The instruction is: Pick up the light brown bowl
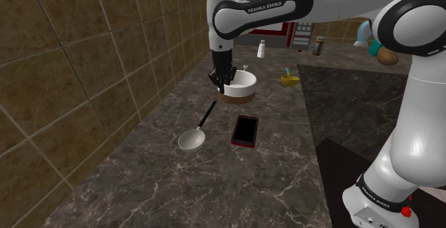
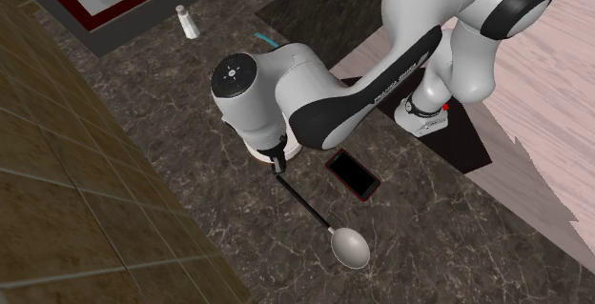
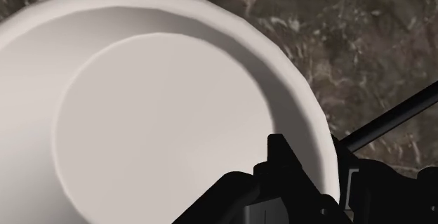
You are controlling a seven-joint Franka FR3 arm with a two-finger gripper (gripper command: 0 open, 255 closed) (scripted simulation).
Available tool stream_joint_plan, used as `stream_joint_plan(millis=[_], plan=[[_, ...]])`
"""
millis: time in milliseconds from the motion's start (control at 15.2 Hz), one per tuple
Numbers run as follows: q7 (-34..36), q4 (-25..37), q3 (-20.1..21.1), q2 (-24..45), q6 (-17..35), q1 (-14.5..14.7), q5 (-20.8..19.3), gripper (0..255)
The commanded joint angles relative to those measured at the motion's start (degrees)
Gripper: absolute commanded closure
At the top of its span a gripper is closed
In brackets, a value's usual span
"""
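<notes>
Near me, on the dark stone tabletop [image 1: 214, 187] with pale veins, lie a grey spoon [image 1: 191, 139] [image 2: 349, 246] with a long black handle and a flat black phone [image 1: 245, 130] [image 2: 351, 174] with a red edge. The spoon is on the shoulder view's left of the phone, and they do not touch.

A bit farther, just past the tip of the spoon's handle, is the round bowl [image 1: 245, 82] [image 3: 161, 124], white inside and brown at the bottom. My black gripper [image 1: 223, 78] [image 3: 317, 163] is down on its rim, on the side by the brown tiled wall [image 1: 71, 69]. One finger is inside the bowl and one is outside, and they pinch the rim between them. I cannot tell if the bowl touches the tabletop.

Farther off is a small yellow thing [image 1: 289, 80]. Far at the back stand a little white shaker [image 1: 262, 48] [image 2: 188, 21] and a brown bottle [image 1: 319, 46].
</notes>
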Motion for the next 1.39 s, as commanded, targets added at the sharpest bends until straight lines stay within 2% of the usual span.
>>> stream_joint_plan(millis=[0, 330, 1320], plan=[[-0.01, -0.05, 0.00, 0.03, 0.03, 0.00, 0.01, 255], [-0.04, 0.04, -0.01, -0.01, -0.09, -0.03, 0.01, 255], [0.54, 12.61, 0.17, 0.70, -11.95, 0.39, -0.14, 255]])
